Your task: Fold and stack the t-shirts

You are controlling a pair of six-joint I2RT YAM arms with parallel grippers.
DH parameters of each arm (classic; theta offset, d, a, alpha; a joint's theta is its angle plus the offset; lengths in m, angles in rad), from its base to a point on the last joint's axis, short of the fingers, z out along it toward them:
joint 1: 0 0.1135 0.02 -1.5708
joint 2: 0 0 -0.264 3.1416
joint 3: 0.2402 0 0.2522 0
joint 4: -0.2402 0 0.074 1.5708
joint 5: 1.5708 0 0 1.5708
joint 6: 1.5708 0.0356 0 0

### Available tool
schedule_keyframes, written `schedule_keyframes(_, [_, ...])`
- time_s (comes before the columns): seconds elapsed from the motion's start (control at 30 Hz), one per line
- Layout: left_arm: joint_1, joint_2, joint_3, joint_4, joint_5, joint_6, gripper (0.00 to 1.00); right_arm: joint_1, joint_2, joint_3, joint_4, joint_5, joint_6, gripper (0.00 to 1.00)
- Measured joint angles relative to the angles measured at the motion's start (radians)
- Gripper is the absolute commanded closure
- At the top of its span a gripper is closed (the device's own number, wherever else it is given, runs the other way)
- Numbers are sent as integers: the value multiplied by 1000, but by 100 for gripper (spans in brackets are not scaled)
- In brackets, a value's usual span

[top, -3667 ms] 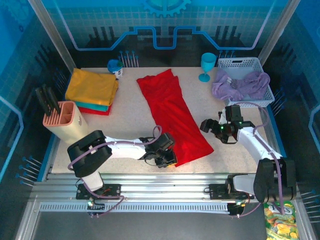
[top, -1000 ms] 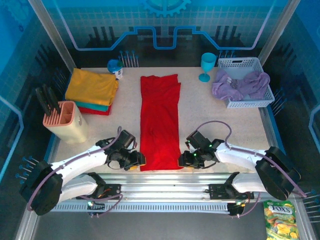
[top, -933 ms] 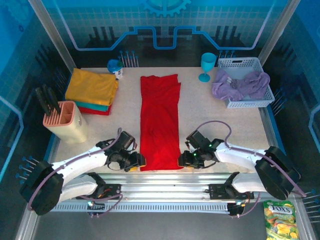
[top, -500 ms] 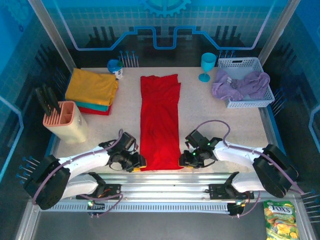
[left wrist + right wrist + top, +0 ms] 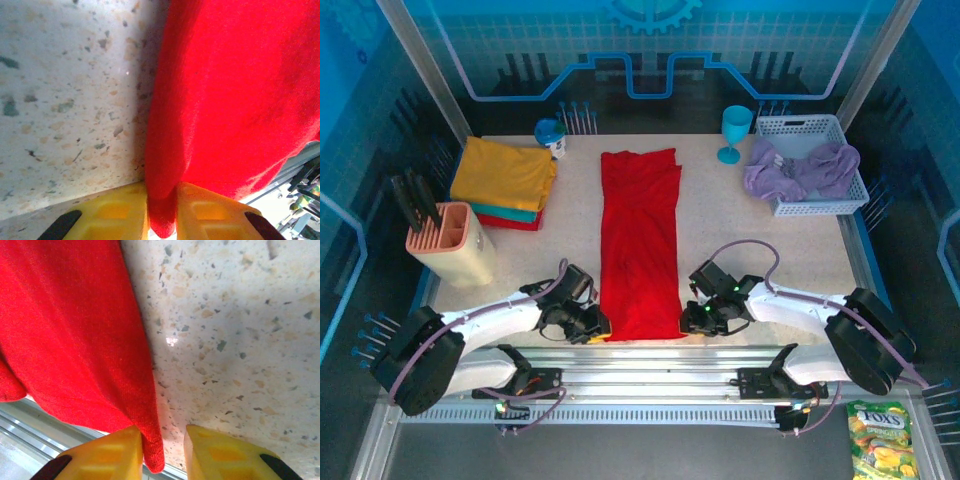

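A bright red t-shirt (image 5: pixel 640 240), folded into a long strip, lies down the middle of the table. My left gripper (image 5: pixel 595 325) is at its near left corner. In the left wrist view the left gripper (image 5: pixel 162 210) is shut on a pinch of that red t-shirt (image 5: pixel 225 100). My right gripper (image 5: pixel 688 318) is at the near right corner. There the right gripper (image 5: pixel 164 452) stands open, with the corner of the red t-shirt (image 5: pixel 65 340) against one finger and a gap to the other. A lavender t-shirt (image 5: pixel 800 170) lies crumpled in the basket. Mustard-yellow (image 5: pixel 505 172), teal (image 5: pixel 505 212) and red-orange (image 5: pixel 510 222) t-shirts are stacked folded at the back left.
The white lattice basket (image 5: pixel 800 124) sits at the back right, with a teal goblet (image 5: pixel 735 130) beside it. A small blue cup (image 5: pixel 550 135) stands at the back. A knife block (image 5: pixel 450 240) stands at the left edge. The table's near edge (image 5: pixel 640 347) lies just under both grippers.
The red t-shirt, earlier lying diagonally, now lies straight. Over the last second both grippers have narrowed at its near corners, and the left one has closed on the cloth.
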Motion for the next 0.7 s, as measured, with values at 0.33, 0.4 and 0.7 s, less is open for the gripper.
schedule_keyframes(0.33, [0,0,0,0,0,0,84,42,40,26,141,-29,0,73])
schedule_keyframes(0.4, [0,0,0,0,0,0,84,45,47,26,140,-27,0,74])
schedule_keyframes(0.7, [0,-14,0,-1,-8,0,91,45,20,26,114,-1,5,80])
